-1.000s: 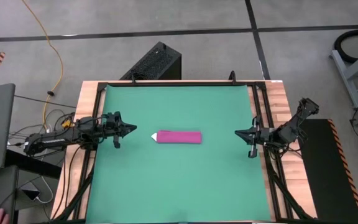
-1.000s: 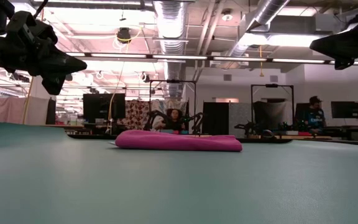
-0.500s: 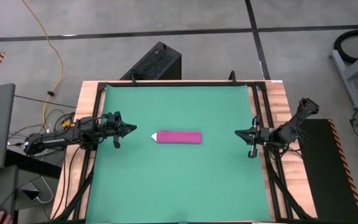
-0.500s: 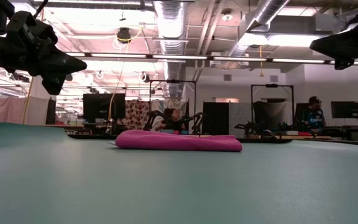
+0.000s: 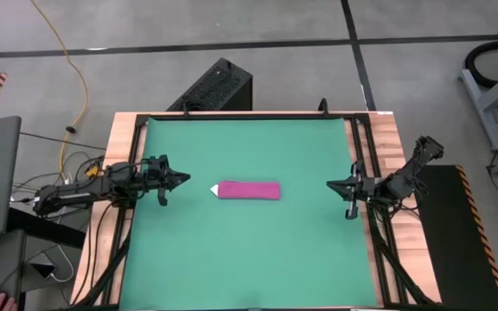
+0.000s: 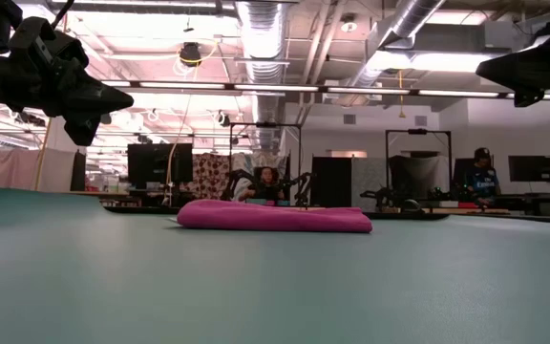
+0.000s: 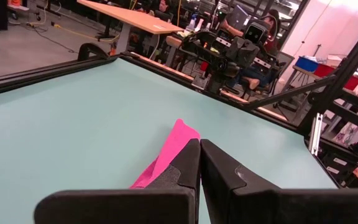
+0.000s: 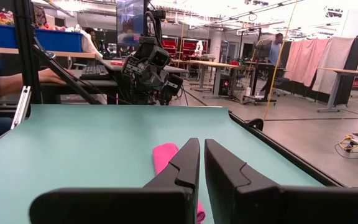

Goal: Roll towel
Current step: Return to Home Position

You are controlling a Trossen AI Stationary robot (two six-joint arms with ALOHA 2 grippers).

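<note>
At mid-frame lies the soft magenta-purple rolled towel; dark left gripper and right gripper hang at both sides, the left's fingers pressed together, the right's slightly open, since rolling looks done.

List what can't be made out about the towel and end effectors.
- Towel roll layers: too small in the high view; low view shows only its long side.
- Towel's near end: hidden behind the left end effector in the left wrist view, behind the right end effector in the right wrist view.
- Arm at low view's upper right: cut by the edge.
</note>
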